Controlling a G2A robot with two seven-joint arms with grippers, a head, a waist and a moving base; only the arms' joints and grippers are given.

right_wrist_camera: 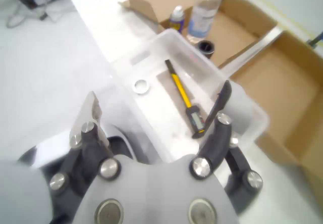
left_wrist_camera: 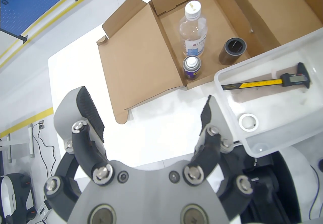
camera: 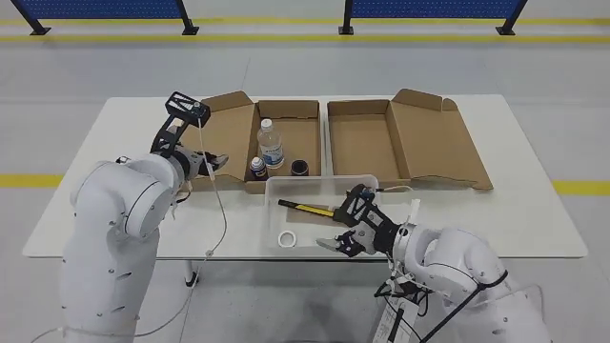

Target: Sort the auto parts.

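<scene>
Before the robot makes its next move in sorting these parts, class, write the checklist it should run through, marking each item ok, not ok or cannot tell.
1. Right gripper open and empty: ok; it hangs at the clear bin, near the caliper.
2. Left gripper open and empty: ok; it hangs over the table beside the left box.
3. Caliper free to grasp: ok; it lies flat in the bin, apart from the white ring.
4. Room in the right box: ok; its whole floor shows.
5. Left box contents steady: ok; bottle, spray can and black cylinder stand upright.
6. Which box the caliper belongs in: cannot tell.
</scene>
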